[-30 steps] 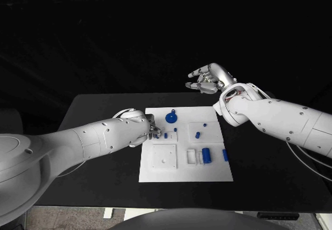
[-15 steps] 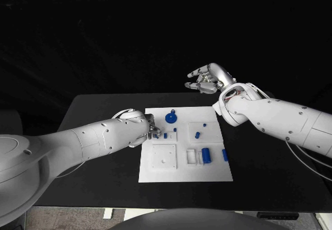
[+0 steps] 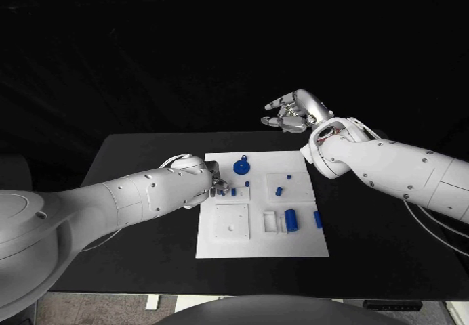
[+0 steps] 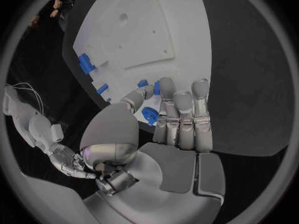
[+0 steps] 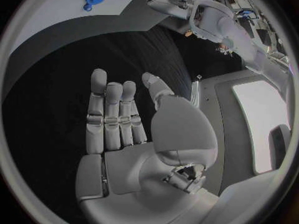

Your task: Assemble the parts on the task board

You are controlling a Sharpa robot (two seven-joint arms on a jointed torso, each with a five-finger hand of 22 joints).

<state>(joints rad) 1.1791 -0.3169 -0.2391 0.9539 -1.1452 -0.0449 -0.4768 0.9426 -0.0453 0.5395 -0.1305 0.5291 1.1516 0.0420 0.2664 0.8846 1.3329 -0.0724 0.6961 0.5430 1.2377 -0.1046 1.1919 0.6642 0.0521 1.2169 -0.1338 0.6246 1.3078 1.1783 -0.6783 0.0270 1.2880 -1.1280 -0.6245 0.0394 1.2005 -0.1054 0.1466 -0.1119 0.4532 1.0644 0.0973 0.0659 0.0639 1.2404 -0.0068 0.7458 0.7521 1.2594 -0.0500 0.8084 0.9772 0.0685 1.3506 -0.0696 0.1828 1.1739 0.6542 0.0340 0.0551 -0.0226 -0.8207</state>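
Compared with the shots a second and half a second back, I see no movement at all: both arms and every blue piece sit where they were. I read that as a hold during a fine placement, not progress; the assembly looks barely started.

Nearest me, the white board (image 3: 262,203) lies in the middle of the black table (image 3: 146,223). Its near left quarter carries a raised square plate (image 3: 232,221) with nothing blue in it. Beside that, a small open pocket (image 3: 270,219) looks empty, and a blue cylinder (image 3: 291,218) stands just next to it. A slim blue bar (image 3: 318,219) lies near the right edge.

Further in, my left hand (image 3: 207,181) sits over the board's left edge, fingers held straight and close together, with the thumb brought in toward them. In the left wrist view the fingertips (image 4: 167,87) touch or nearly touch a small blue piece (image 4: 149,115); I cannot tell whether it is actually pinched. A small blue peg (image 3: 232,191) stands just beside that hand.

Beyond, a blue clip (image 3: 280,190) and a tiny peg (image 3: 289,177) sit mid-board, and a round blue disc (image 3: 241,164) lies near the far edge.

Farthest off, my right hand (image 3: 296,112) hangs raised past the table's back edge, fingers loosely apart, holding nothing.
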